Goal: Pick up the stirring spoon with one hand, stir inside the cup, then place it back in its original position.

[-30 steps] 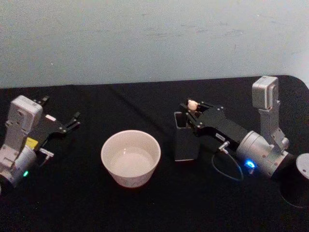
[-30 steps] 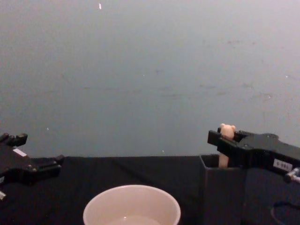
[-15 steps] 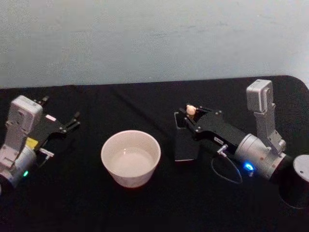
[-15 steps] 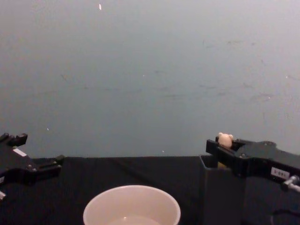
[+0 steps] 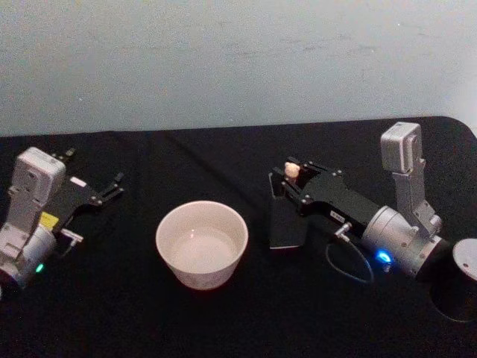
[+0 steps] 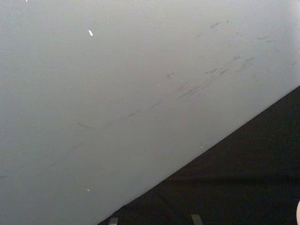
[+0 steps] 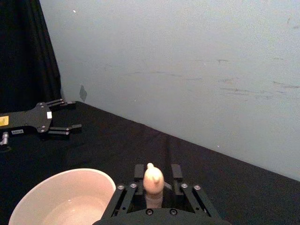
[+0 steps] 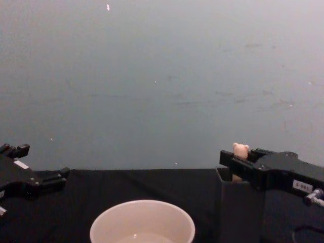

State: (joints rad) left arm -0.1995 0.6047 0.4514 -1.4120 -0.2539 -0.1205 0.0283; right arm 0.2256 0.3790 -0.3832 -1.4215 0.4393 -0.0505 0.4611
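Observation:
The stirring spoon [image 5: 292, 170] stands upright in the dark grey square holder [image 5: 285, 218], the original position, with its cream bear head and part of its handle showing above the rim. My right gripper [image 5: 291, 176] reaches in from the right and is opening around the handle below the bear head [image 7: 153, 182], one finger on each side. In the chest view the bear head [image 8: 240, 150] pokes up above the right gripper [image 8: 234, 159] and the holder [image 8: 237, 207]. The round cream cup [image 5: 201, 242] sits left of the holder, apart from it. My left gripper [image 5: 95, 167] rests open at the far left.
A black cloth [image 5: 223, 321] covers the table up to a pale wall [image 5: 238, 60]. A grey round thing [image 5: 467, 259] sits at the right edge. Bare cloth lies between the cup and my left gripper, and in front of the cup.
My right gripper has come down and slightly left with the spoon, so the bear head sits lower over the holder. The left arm and the cup have not moved.

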